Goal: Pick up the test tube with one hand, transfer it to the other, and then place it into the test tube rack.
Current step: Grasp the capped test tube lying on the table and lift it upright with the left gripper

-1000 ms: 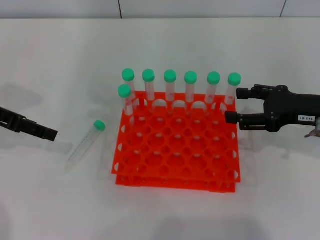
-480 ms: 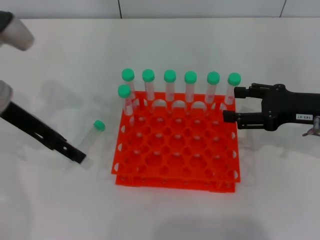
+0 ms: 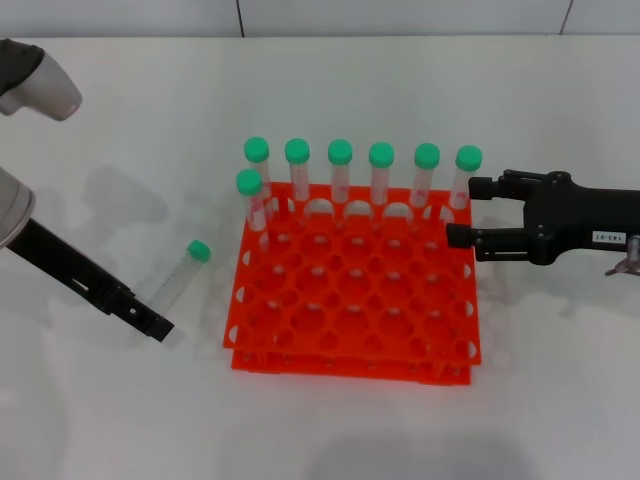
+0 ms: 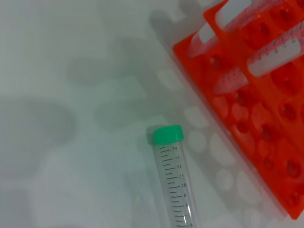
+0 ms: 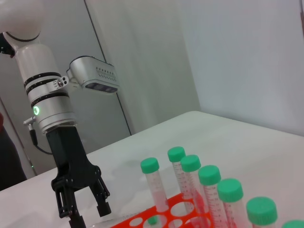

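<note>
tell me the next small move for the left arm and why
Probably lower the left end effector around the loose tube and close. Its fingers are open over the tube, which lies flat on the table beside the rack, not yet gripped. The right end effector waits by the rack.

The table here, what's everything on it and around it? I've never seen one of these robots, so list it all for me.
Loose test tube: one, clear with green cap, lying on the table to the rack's left.
Racked tubes: seven, clear with green caps, standing upright in the rack's far rows.
Test tube rack: one, orange-red, mid-table.
Table: one, white.
Left gripper: one, black, fingers open, low by the loose tube's bottom end; in the right wrist view the fingers are spread.
Right gripper: one, black with a white label, open, at the rack's far right corner.
</note>
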`<state>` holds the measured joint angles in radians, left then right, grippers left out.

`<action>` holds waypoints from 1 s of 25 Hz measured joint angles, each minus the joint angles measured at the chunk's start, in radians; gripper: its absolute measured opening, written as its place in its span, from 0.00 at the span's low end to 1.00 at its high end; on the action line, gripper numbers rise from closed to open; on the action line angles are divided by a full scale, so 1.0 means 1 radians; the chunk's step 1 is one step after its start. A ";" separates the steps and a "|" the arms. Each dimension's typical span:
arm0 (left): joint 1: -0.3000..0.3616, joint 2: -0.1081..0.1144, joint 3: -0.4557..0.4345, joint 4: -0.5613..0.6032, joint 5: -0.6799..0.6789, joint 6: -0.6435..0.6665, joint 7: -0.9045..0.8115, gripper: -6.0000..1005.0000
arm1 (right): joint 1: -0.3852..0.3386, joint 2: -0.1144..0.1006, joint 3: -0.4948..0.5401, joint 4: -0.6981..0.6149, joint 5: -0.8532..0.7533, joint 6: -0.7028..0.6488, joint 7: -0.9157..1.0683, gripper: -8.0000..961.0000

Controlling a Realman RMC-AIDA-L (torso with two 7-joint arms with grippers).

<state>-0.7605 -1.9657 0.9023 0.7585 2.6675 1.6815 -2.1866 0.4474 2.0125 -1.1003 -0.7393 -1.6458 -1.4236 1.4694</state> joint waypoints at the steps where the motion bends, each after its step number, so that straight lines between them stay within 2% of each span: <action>1: 0.001 0.000 0.000 0.000 0.000 -0.001 0.001 0.87 | 0.000 0.000 0.000 0.000 0.000 0.000 0.000 0.86; 25: 0.000 -0.003 0.001 -0.001 0.002 0.006 0.005 0.87 | -0.004 -0.003 -0.001 0.018 -0.011 -0.002 0.000 0.86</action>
<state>-0.7607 -1.9686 0.9035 0.7578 2.6692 1.6874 -2.1815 0.4430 2.0097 -1.1014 -0.7212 -1.6568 -1.4256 1.4694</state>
